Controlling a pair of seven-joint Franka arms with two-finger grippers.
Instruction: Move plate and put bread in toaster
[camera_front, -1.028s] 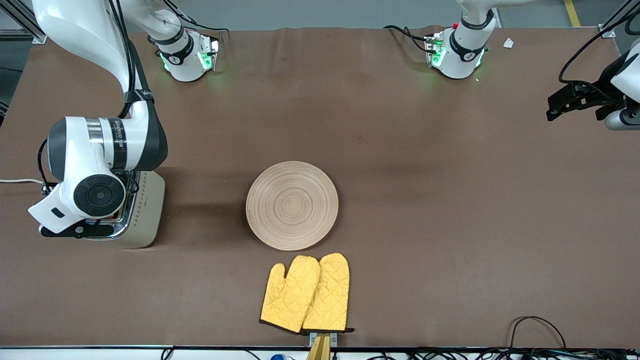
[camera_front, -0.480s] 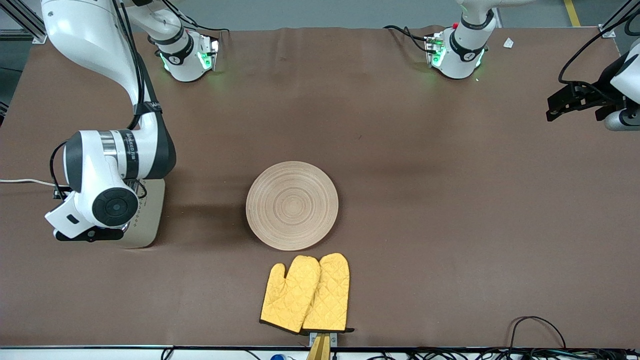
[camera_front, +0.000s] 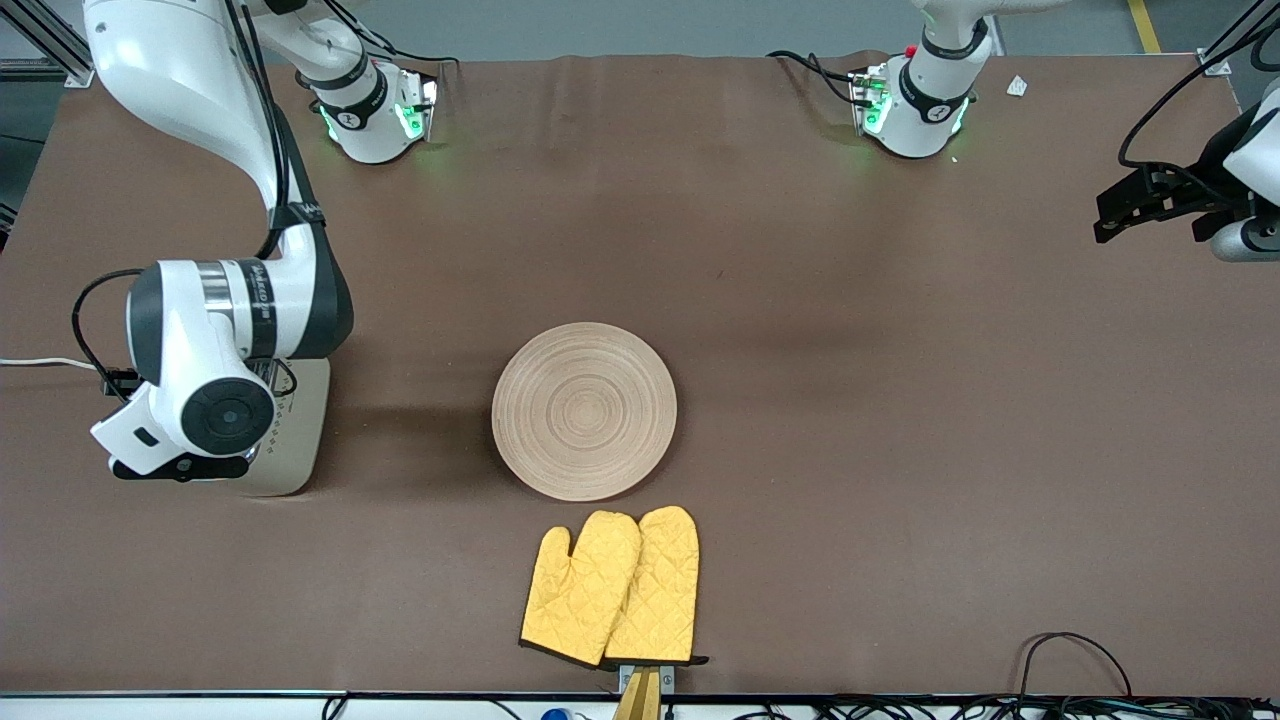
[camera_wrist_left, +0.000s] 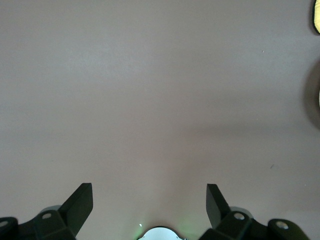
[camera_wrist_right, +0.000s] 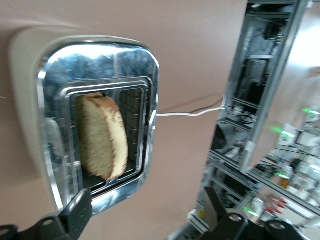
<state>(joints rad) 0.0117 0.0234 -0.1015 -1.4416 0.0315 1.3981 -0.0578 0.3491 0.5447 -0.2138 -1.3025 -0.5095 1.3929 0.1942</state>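
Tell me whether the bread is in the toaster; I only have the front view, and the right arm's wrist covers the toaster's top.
Observer: Yes. The right wrist view shows the bread standing in one slot of the toaster.
Operator: Is the right gripper holding it?
Observer: No, it is open over the toaster, with nothing between its fingers.
Operator: And the left gripper?
Observer: Open too, over bare table; that arm waits.

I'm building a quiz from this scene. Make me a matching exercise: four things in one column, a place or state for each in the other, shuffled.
1. bread
2. plate
3. oven mitts
4. left gripper

a. open over bare table
b. yellow, nearest the front camera
c. in a toaster slot
d. bare, mid-table

Pairs: 1-c, 2-d, 3-b, 4-a
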